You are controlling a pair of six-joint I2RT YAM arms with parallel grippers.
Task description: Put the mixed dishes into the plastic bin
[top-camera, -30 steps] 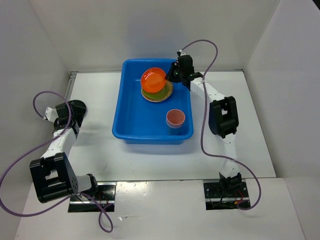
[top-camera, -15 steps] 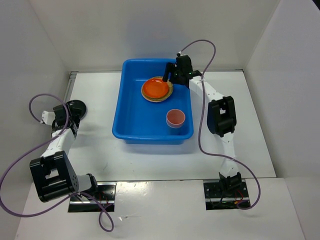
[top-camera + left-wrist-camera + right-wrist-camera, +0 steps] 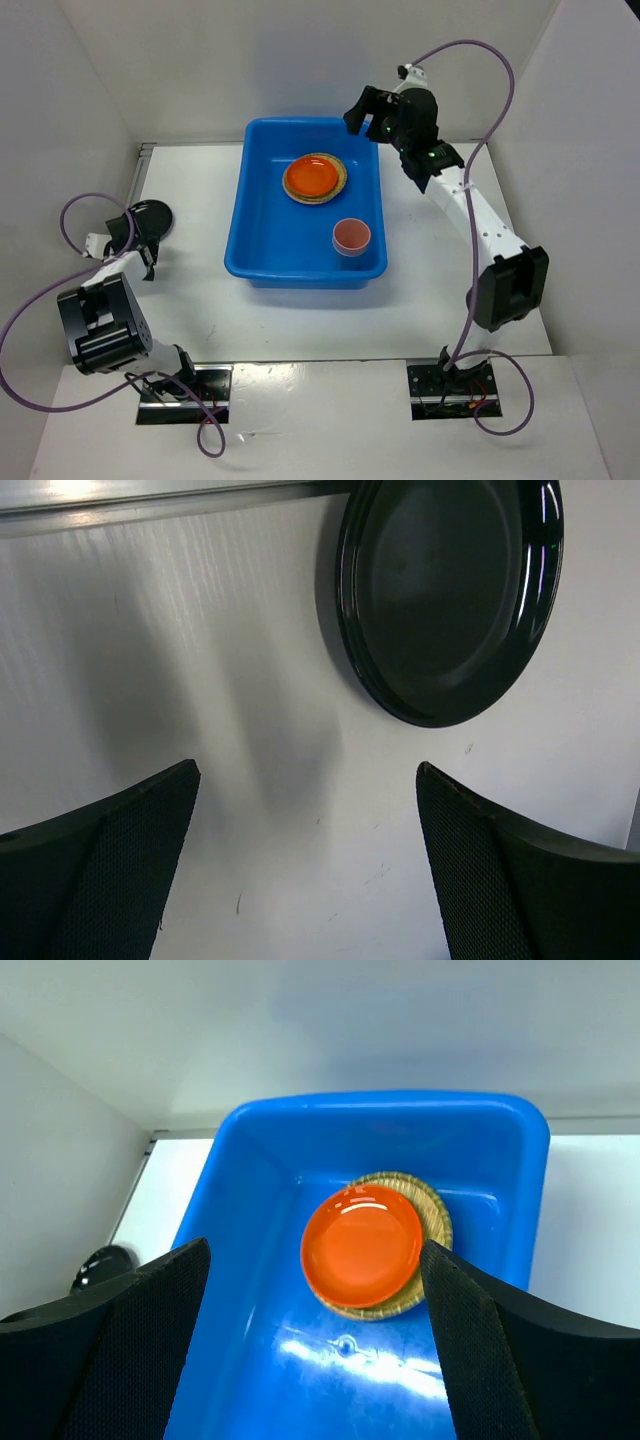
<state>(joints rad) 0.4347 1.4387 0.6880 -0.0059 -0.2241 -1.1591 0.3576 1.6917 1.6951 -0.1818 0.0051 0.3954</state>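
Your right tool [image 3: 368, 115], released, has left the orange plate [image 3: 311, 177] in the bin [image 3: 262, 250] and risen; your left tool [image 3: 308, 770], spread empty, faces the remaining black plate [image 3: 445, 590].

The bin [image 3: 240, 215] sits far-centre on the table [image 3: 300, 320]. Inside, a stack of plates [image 3: 313, 178] lies far centre and a cup [image 3: 351, 236] near right. A lone plate [image 3: 450, 590] lies on the table well left of the bin.
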